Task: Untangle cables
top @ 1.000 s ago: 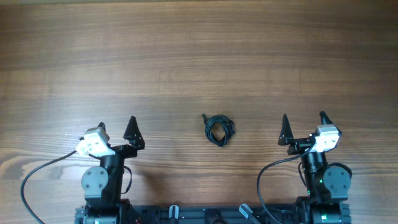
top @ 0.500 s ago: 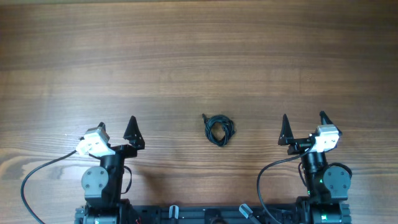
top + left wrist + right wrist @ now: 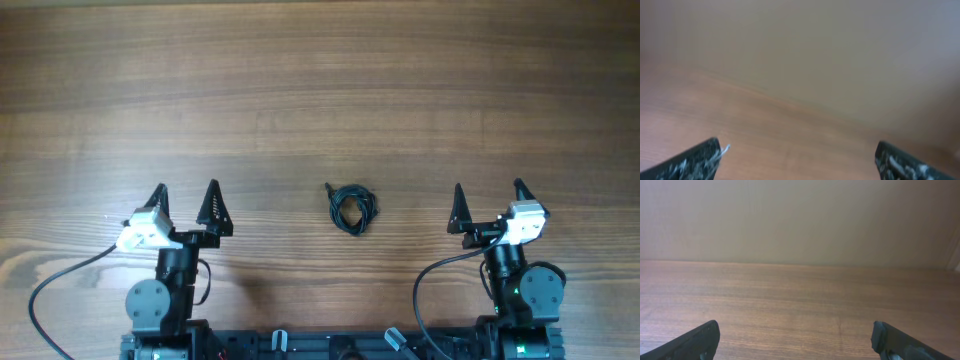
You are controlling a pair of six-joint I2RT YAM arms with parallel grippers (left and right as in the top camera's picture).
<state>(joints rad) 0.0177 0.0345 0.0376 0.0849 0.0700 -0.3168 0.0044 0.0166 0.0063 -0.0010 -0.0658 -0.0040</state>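
**Left hand** [image 3: 186, 190]: located above the desk [image 3: 320, 70], near the left end of the near edge, where the arm bases [image 3: 160, 300] are mounted. Its two dark fingers [image 3: 213, 208] stand wide apart, with the tips pointing toward the far edge. The hand holds nothing. The left wrist view is blurred. Both fingers [image 3: 695, 162] show at the lower corners of that view, with wood grain between them and a plain wall [image 3: 840, 50] beyond the far edge.

**Cables** [image 3: 351, 208]: a small, tight bundle of thin black wire loops lying flat on the desk. The bundle sits about midway between the left and right edges, closer to the near edge than to the far edge. One short end sticks out at the bundle's far-left side. The bundle lies between the two hands, well apart from each, and neither hand touches it.

**Right hand** [image 3: 488, 187]: located near the right end of the near edge. Its fingers [image 3: 459, 212] stand wide apart and hold nothing, with the tips pointing toward the far edge. The right wrist view is sharp. Both fingers [image 3: 690, 342] show at the lower corners, framing the desk surface.
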